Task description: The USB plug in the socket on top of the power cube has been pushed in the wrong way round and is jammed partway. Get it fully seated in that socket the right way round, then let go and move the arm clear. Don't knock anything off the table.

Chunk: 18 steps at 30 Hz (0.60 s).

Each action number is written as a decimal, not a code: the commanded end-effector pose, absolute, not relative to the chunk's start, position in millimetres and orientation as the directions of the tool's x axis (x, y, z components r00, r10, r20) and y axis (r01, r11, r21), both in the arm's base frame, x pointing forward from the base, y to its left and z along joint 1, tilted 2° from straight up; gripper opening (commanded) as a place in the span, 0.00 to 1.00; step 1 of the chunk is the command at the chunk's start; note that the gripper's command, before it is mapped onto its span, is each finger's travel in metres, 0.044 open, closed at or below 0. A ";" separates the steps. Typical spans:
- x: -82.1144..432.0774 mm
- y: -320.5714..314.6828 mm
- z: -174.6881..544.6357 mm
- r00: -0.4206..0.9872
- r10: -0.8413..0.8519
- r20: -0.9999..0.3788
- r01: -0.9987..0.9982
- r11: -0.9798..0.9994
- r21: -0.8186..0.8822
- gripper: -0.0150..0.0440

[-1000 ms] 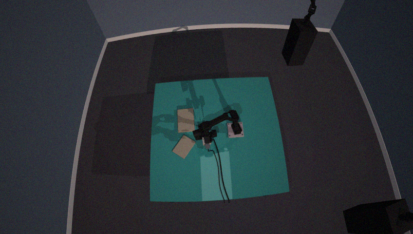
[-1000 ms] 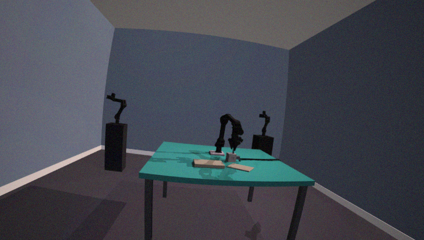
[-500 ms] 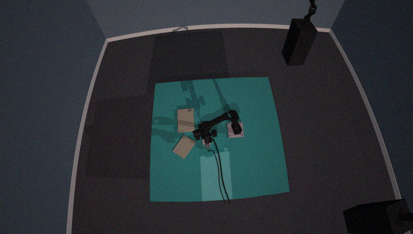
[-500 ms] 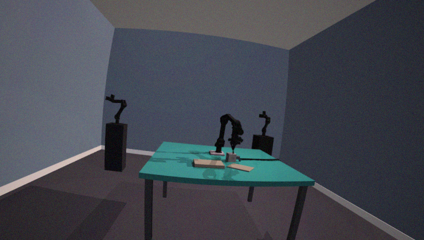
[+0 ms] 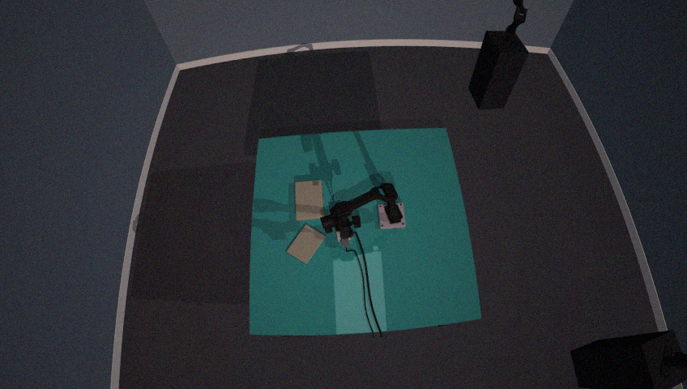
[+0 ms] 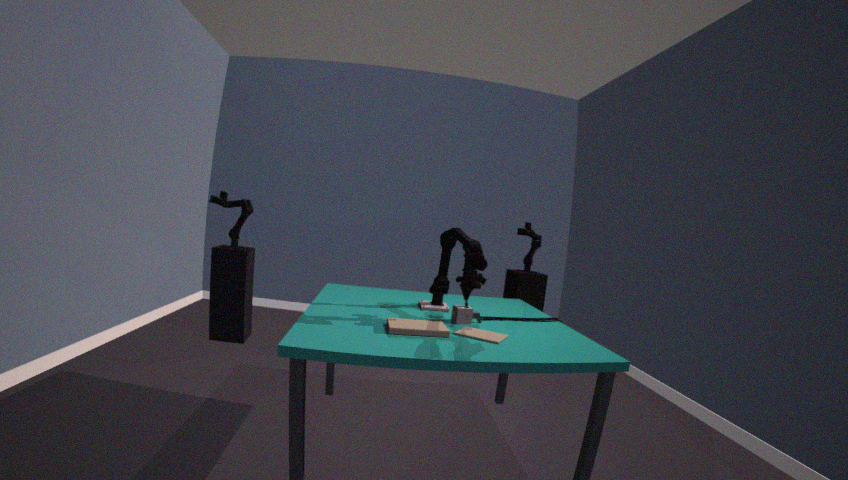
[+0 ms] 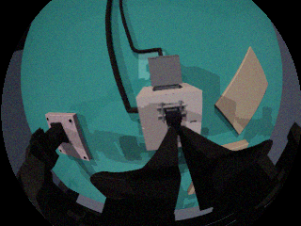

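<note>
The pale power cube point(image 6: 462, 315) point(image 7: 155, 126) stands on the teal table, seen from above in the wrist view. The small black USB plug point(image 7: 173, 116) is at the socket on the cube's top. My gripper point(image 7: 176, 130) point(image 6: 467, 304) is shut on the plug, with its fingertips just above the cube. How deep the plug sits and which way round it is cannot be told, as the fingertips cover part of it. In the top view the arm hides most of the cube.
A grey block point(image 7: 165, 71) adjoins the cube's side, with a thin black cable point(image 7: 143, 51). A thicker cable point(image 7: 112, 61) point(image 5: 364, 270) reaches another side. Two tan boards point(image 5: 308, 199) point(image 5: 305, 243) lie beside the cube. The arm's base plate point(image 5: 384, 223) point(image 7: 77, 141) is on the other side.
</note>
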State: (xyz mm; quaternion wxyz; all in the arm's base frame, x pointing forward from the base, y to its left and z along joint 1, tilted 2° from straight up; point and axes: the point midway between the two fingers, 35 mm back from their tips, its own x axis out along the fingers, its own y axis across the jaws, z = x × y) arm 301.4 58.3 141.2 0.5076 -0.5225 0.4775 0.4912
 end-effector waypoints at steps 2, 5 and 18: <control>301.3 58.3 142.2 0.061 0.000 -0.998 -0.998 -0.029 -0.061 0.25; 301.2 58.3 144.2 0.061 0.000 -0.998 -0.998 -0.029 -0.061 0.25; 300.6 58.2 152.8 0.061 0.000 -0.998 -0.998 -0.029 -0.061 0.25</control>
